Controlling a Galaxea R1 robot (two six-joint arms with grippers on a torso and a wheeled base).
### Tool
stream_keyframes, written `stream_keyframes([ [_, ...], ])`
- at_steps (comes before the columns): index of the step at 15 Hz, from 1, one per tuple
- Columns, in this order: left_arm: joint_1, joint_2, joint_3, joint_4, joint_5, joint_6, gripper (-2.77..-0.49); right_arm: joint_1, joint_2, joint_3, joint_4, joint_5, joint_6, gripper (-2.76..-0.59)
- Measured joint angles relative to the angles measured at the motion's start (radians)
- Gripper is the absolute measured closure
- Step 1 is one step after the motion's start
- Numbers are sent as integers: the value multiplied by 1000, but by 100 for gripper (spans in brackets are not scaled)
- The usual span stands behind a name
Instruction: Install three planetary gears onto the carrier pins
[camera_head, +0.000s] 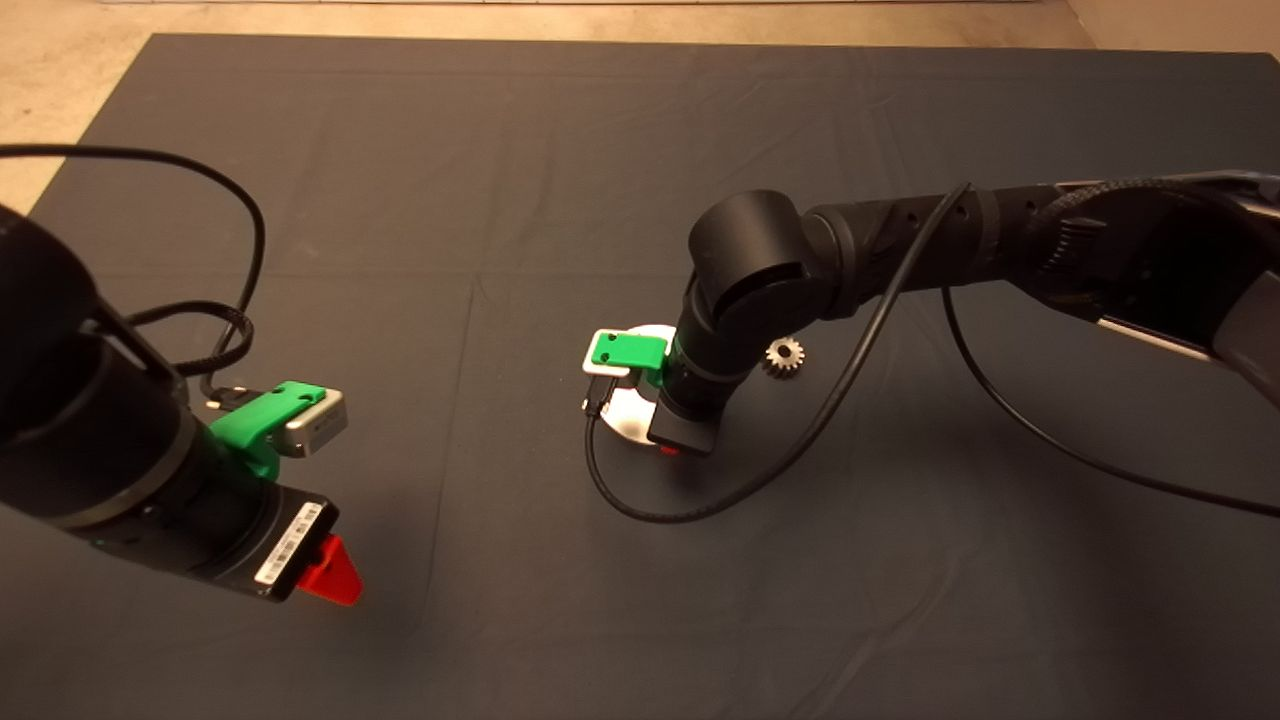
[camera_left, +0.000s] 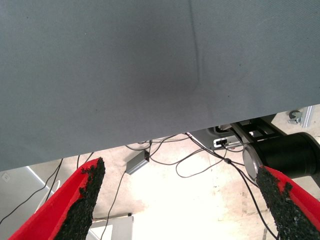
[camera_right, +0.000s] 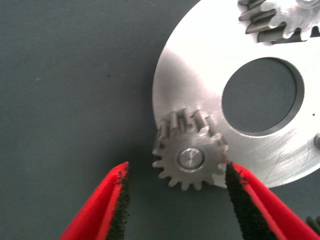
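While our left tool (camera_head: 335, 575) is waiting spread at eight o'clock, our right tool (camera_right: 175, 200) is straddling, fingers apart, a small grey toothed steel gear (camera_right: 190, 159) seated on a silver pin (camera_right: 190, 158) of the shiny round metal disc (camera_right: 200, 85).

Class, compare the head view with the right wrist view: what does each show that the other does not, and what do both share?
Only the head view shows the whole of the loose gear lying on the mat beside the right arm, and the left gripper parked at the lower left. Only the right wrist view shows two gears on the disc's pins: one between the right gripper's open jaws with the pin end visible in its hole, another at the far rim. Both show the shiny disc and the dark mat.
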Motion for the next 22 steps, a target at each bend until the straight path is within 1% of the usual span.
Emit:
stream_keyframes([
  [1,0,-1,0,0,0,0,-217,12,-3,25,2,2,21,-145],
  [2,0,-8,1,0,0,0,-217,35,-9,55,4,3,55,-145],
  [3,0,-16,5,0,0,0,-217,63,-16,83,11,3,89,-149],
  [4,0,-23,7,0,0,0,-217,100,-25,110,20,3,127,-157],
  [5,0,-28,8,0,0,0,-217,130,-36,132,27,4,153,-160],
  [6,0,-31,9,0,0,0,-217,149,-52,150,35,5,179,-166],
  [7,0,-33,9,0,0,0,-217,156,-70,160,44,7,195,-172],
  [8,0,-38,12,0,0,0,-217,159,-98,169,55,7,215,-174],
  [9,0,-42,15,0,0,0,-217,162,-131,175,61,7,225,-175],
  [10,0,-45,19,0,1,0,-217,165,-150,177,64,6,231,-181],
  [11,0,-47,22,-1,0,0,-217,167,-187,177,66,1,241,-187],
  [12,0,-49,24,-1,0,-1,-217,164,-205,177,69,-1,246,-188],
  [13,0,-52,27,-1,0,-1,-217,160,-216,177,72,0,248,-199],
  [14,0,-58,30,-1,0,-1,-217,152,-225,172,73,0,251,-202],
  [15,0,-65,35,-1,1,-1,-217,140,-233,164,74,1,254,-202],
  [17,0,-75,44,-3,0,-3,-217,111,-241,138,77,2,257,-217],
  [19,0,-89,53,-3,0,-3,-217,87,-246,114,77,1,258,-218],
  [20,0,-96,57,-3,0,-3,-217,73,-246,101,77,1,259,-228],
  [22,0,-106,64,-4,0,-3,-217,47,-246,75,77,3,259,-231],
])
